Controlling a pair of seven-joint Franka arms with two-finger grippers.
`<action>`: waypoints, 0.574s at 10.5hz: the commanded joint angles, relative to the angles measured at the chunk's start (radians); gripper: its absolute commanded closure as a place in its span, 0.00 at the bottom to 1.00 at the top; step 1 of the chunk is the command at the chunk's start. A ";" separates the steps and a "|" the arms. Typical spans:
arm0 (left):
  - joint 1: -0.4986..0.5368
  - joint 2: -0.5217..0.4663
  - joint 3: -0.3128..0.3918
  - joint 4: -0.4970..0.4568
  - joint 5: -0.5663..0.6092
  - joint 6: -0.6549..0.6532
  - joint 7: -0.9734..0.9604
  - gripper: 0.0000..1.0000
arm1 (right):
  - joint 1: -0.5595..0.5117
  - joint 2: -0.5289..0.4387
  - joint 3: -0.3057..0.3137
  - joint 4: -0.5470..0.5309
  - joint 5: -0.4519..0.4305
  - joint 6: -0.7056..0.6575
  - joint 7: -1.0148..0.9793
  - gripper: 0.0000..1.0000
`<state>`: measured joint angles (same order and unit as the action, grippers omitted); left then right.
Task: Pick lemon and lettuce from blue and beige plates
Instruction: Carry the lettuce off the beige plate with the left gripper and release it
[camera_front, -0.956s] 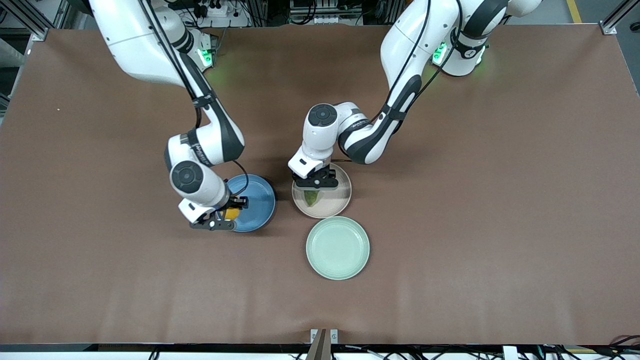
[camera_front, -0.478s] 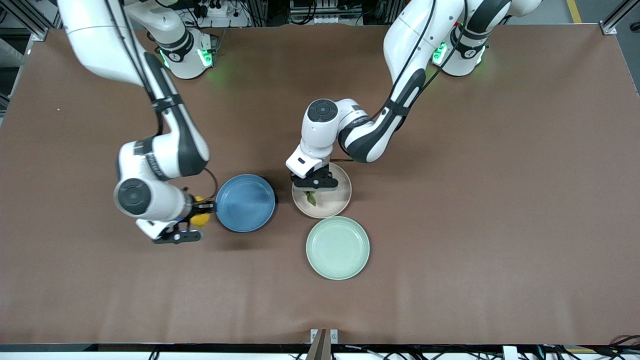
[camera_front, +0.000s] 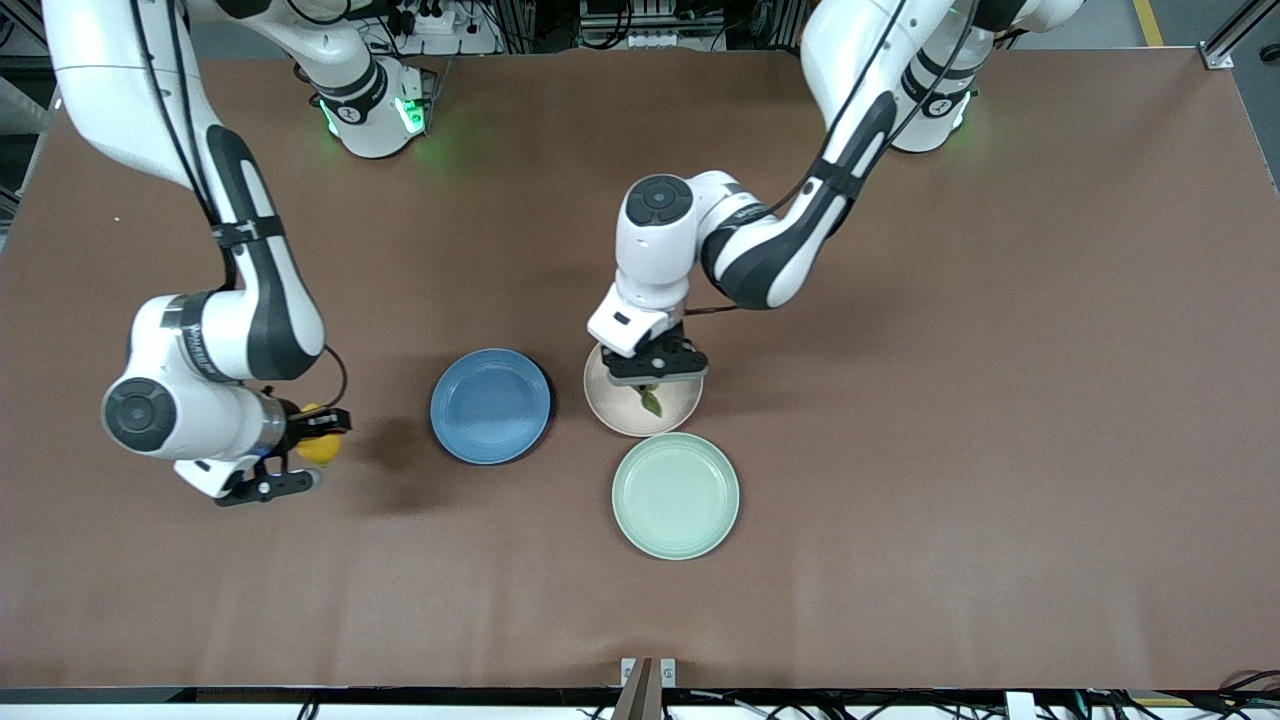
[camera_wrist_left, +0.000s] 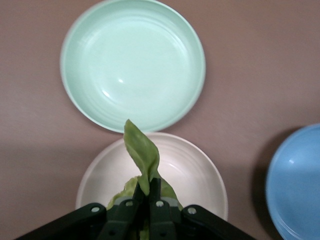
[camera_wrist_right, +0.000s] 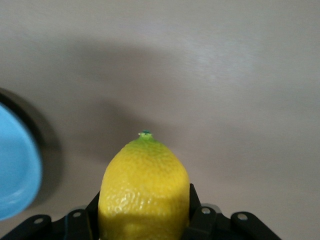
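Observation:
My right gripper is shut on the yellow lemon and holds it above bare table, off the blue plate toward the right arm's end. In the right wrist view the lemon fills the space between the jaws, with the blue plate's rim at the edge. My left gripper is shut on the green lettuce and holds it well above the beige plate. In the left wrist view the lettuce hangs from the shut jaws over the beige plate.
A pale mint-green plate lies nearer the front camera, touching the beige plate; it also shows in the left wrist view. The blue plate holds nothing. Brown table surface lies all round.
My right gripper has carried the lemon off the blue plate and out toward the right arm's end. My left gripper has closed on the lettuce and lifted it well above the beige plate.

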<state>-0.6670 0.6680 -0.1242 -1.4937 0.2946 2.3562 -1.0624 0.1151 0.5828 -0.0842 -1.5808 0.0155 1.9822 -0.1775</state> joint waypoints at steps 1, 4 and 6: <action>0.073 -0.028 -0.012 -0.025 0.021 -0.064 0.111 1.00 | -0.043 0.000 0.014 -0.033 -0.023 0.042 -0.045 0.84; 0.189 -0.067 -0.014 -0.023 -0.015 -0.173 0.334 1.00 | -0.064 0.000 0.014 -0.160 -0.023 0.243 -0.105 0.84; 0.288 -0.091 -0.014 -0.020 -0.034 -0.222 0.506 1.00 | -0.077 0.000 0.014 -0.227 -0.023 0.347 -0.125 0.84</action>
<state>-0.4378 0.6189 -0.1259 -1.4933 0.2874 2.1690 -0.6651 0.0627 0.6000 -0.0846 -1.7541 0.0116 2.2696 -0.2812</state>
